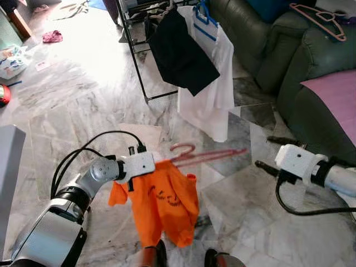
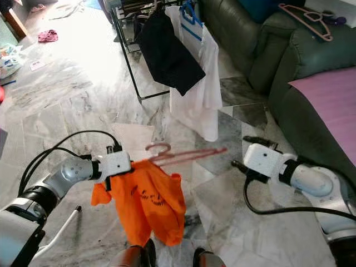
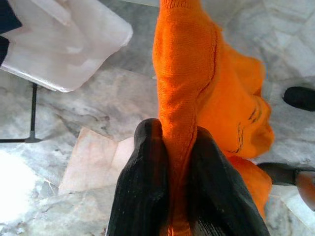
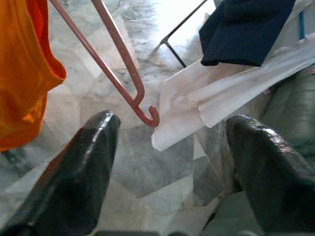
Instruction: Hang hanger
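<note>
My left tool (image 3: 170, 162) pinches the knitted orange garment (image 1: 161, 203) on a thin pink hanger (image 1: 203, 156), held out above the marble floor (image 1: 83, 94)

Its two matte black fingers are closed tight on a thick fold of the soft ribbed cloth, which droops in loose folds with dark lettering I cannot read; most of the hanger's frame is buried in the fabric, with only the curved hook and one slim arm showing. My right tool (image 4: 167, 147) hovers apart from it, its glossy black fingers spread wide and holding nothing, the hanger's hooked end just ahead of them. Beyond, a black metal clothes rack (image 1: 136, 61) carries a black garment (image 1: 181, 53) and a white shirt (image 1: 214, 94), its top cut off, beside a dark green sofa (image 1: 289, 61)
</note>
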